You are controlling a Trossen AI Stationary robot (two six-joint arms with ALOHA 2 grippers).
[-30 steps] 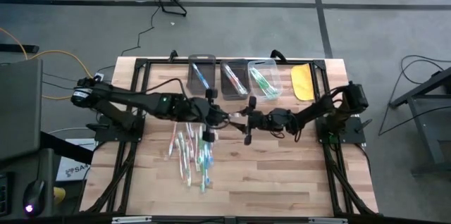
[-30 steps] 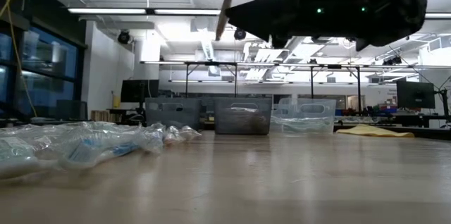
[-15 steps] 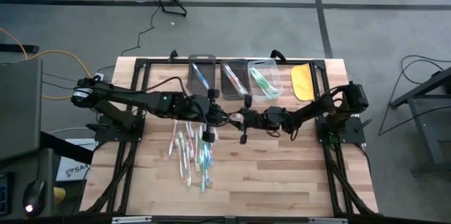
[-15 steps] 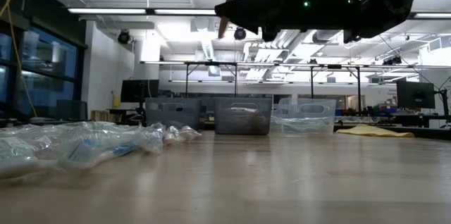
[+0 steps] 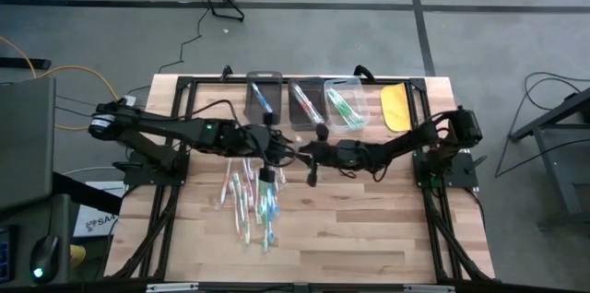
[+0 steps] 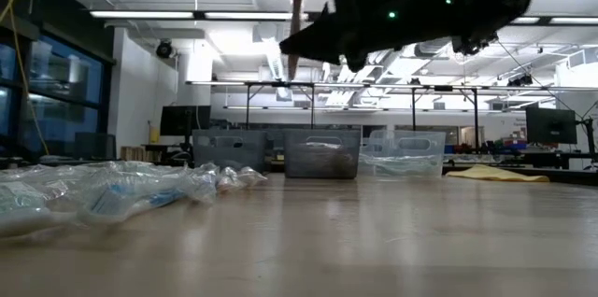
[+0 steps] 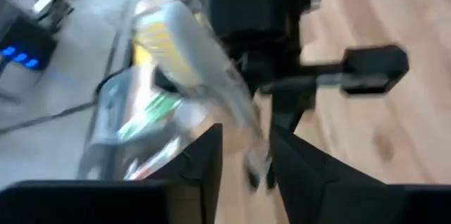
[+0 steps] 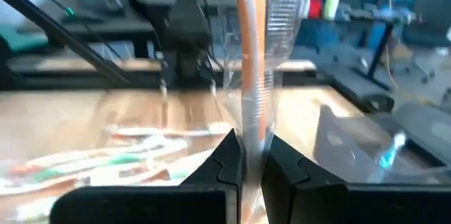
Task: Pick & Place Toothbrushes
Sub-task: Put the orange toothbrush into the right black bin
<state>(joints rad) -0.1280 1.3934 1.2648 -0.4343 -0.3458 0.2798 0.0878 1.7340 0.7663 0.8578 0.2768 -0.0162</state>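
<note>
An orange-handled toothbrush [image 8: 248, 76] in a clear wrapper is held up over the middle of the table, between my two grippers. In the low view the toothbrush [image 6: 295, 17] stands almost upright, well above the wood. My left gripper [image 5: 277, 151] comes in from the table's left. My right gripper [image 5: 304, 155] comes in from the right. Only the right is shut on the toothbrush; the left is opening. Several more wrapped toothbrushes [image 5: 251, 196] lie flat in a loose pile on the table, on the near side of the left gripper. My left gripper [image 7: 246, 157] has one end of the clear wrapper [image 7: 252, 150] between its two fingers; the view is blurred, so the exact contact does not show. The toothbrush is clear of the table. My right gripper [image 8: 252, 157] pinches the wrapped orange handle [image 8: 251, 127] between its two fingers, which lie across it. The long part of the toothbrush runs on past the fingertips, away from the gripper. It is lifted clear of the table.
Three bins stand in a row at the far edge: a dark bin [image 5: 265, 99], a second dark bin [image 5: 307, 104] and a clear bin [image 5: 343, 104], each with toothbrushes inside. A yellow flat object [image 5: 396, 107] lies to their right. Bare wood [image 5: 369, 219] spans the near right.
My right gripper has moved toward the table's left, closing in on the left gripper. The left gripper has shifted slightly left as well. The held toothbrush has swung from tilted to nearly upright, and its lower end hangs lower in the low view.
</note>
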